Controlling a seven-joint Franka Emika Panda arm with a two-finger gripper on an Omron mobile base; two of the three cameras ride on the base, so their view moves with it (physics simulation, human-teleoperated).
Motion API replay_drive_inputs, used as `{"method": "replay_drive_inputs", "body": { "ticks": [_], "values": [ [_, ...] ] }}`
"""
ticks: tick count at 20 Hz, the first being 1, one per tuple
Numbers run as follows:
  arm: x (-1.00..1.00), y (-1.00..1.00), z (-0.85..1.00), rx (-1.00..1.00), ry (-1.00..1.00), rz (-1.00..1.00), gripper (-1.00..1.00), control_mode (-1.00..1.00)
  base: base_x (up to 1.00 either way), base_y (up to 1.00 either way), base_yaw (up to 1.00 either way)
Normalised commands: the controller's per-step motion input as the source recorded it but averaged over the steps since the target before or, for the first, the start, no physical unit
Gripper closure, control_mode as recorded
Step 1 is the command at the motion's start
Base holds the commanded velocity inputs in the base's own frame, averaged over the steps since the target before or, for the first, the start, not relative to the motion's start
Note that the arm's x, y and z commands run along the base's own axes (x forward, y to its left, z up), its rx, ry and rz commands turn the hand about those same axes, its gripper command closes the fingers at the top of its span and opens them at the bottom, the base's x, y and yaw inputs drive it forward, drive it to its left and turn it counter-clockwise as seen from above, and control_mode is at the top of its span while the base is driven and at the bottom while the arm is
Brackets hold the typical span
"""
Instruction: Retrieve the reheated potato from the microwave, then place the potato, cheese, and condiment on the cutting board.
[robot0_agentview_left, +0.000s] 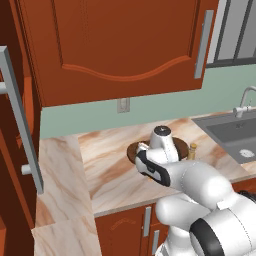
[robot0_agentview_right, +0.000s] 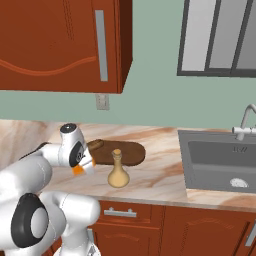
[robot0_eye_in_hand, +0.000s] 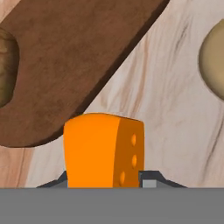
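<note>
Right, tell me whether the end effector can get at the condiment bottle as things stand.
Probably not yet: the end effector is shut on the cheese, so it has no free grip. The condiment bottle stands close by on the counter, with nothing between them.

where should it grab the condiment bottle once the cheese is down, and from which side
Probably the thin neck of the condiment bottle, just above its wide rounded base, coming from above with the jaws either side. It stands upright on the counter in front of the cutting board, with open space around it. The end effector is shut on the cheese for now.
</note>
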Motion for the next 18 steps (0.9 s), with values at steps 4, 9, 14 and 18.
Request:
{"method": "replay_drive_inputs", "body": {
  "ticks": [4, 9, 14, 18],
  "values": [
    [0.2, -0.01, 0.01, 0.0, -0.19, 0.0, 1.0, -1.0, 0.0, 0.0, 0.0],
    [0.14, 0.0, 0.04, 0.0, -0.19, 0.0, 1.0, -1.0, 0.0, 0.0, 0.0],
    [0.2, -0.04, 0.05, -0.01, -0.04, 0.0, 1.0, -1.0, 0.0, 0.0, 0.0],
    [0.28, -0.08, 0.01, 0.0, -0.01, 0.0, 1.0, -1.0, 0.0, 0.0, 0.0]
  ]
}}
